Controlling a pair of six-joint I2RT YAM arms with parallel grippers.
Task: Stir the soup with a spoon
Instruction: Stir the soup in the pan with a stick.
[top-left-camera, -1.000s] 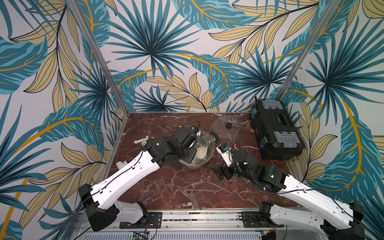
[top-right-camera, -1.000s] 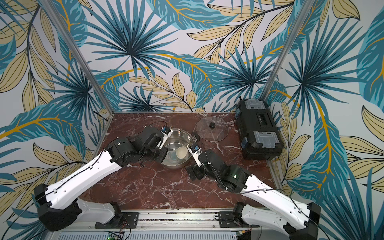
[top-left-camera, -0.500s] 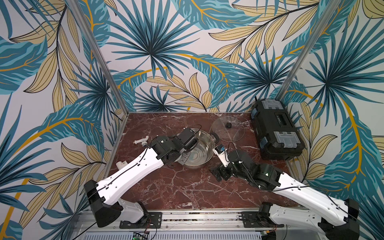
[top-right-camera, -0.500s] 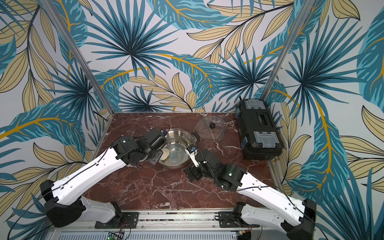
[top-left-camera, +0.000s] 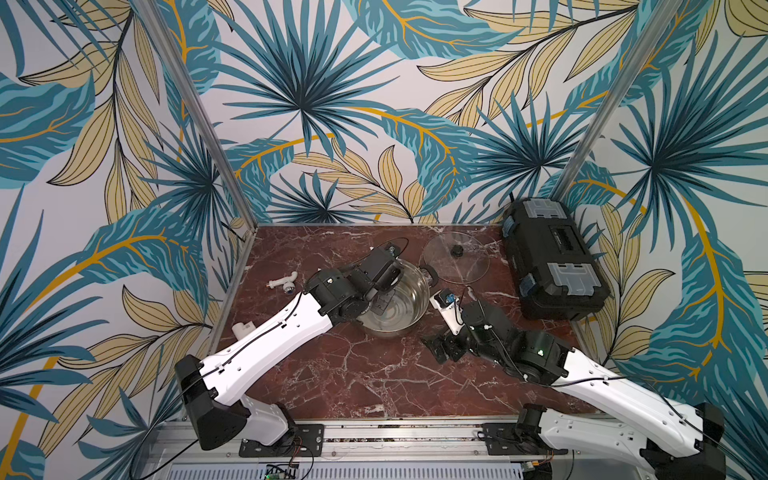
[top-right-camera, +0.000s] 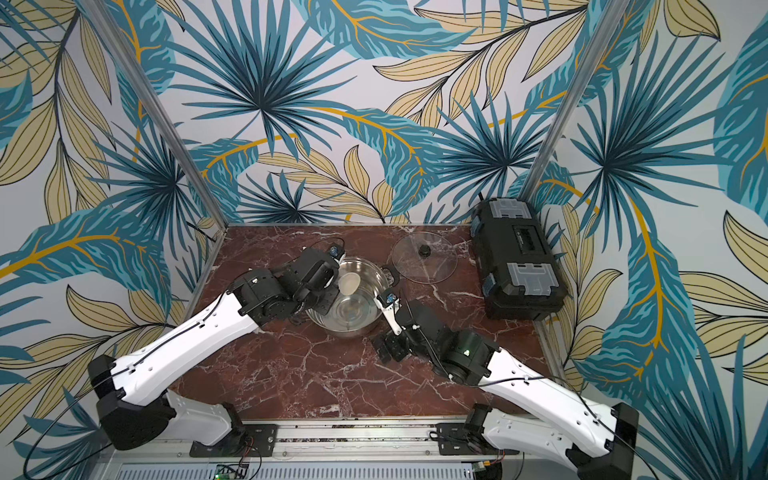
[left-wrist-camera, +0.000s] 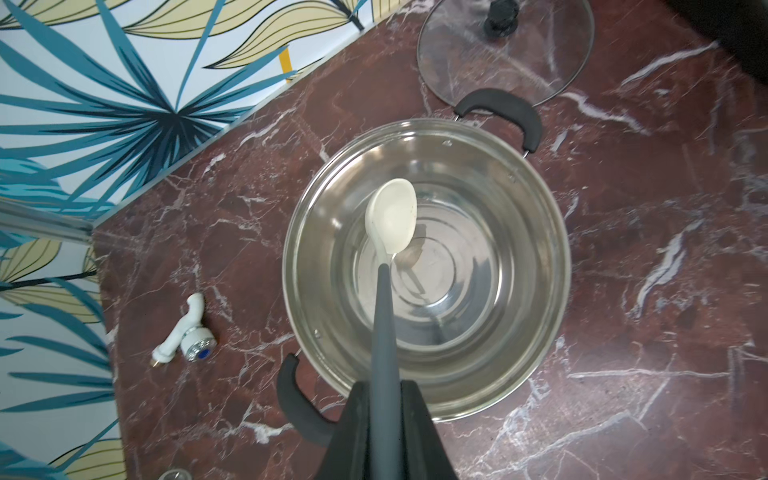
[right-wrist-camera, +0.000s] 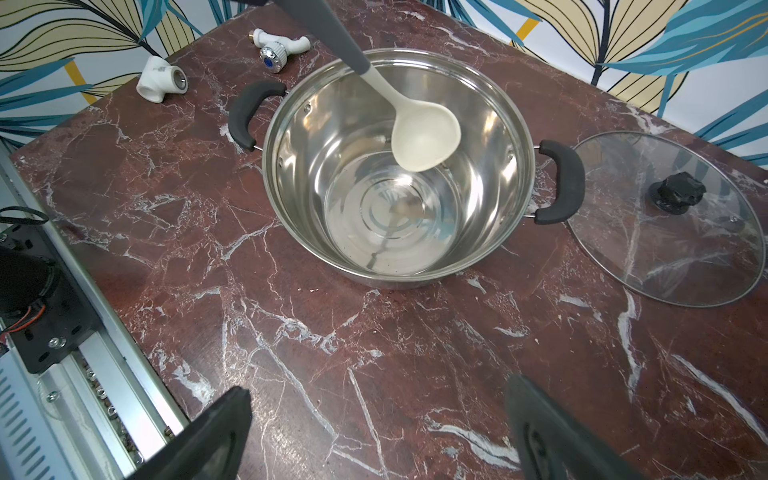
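1. The red marble table (top-left-camera: 353, 374) carries everything.
2. A black toolbox (top-left-camera: 552, 266) sits at the far right edge.
3. The steel pot (top-left-camera: 419, 291) stands around the middle of the table, its inside bare, shiny metal.
4. A glass lid (top-left-camera: 440, 262) lies flat just beside the pot's right handle, on the far side.
5. The spoon (left-wrist-camera: 384, 299) slants down into the pot, its cream bowl over the far-left part of the inside.
6. My left gripper (left-wrist-camera: 384, 386) is pinched tight on the spoon's grey handle, above the pot's left rim.
7. My right gripper (right-wrist-camera: 376, 388) is spread wide and holds nothing, over the table near the pot's right side.
8. A white tap fitting (left-wrist-camera: 183, 336) and a white elbow fitting (right-wrist-camera: 160, 79) lie left of the pot.
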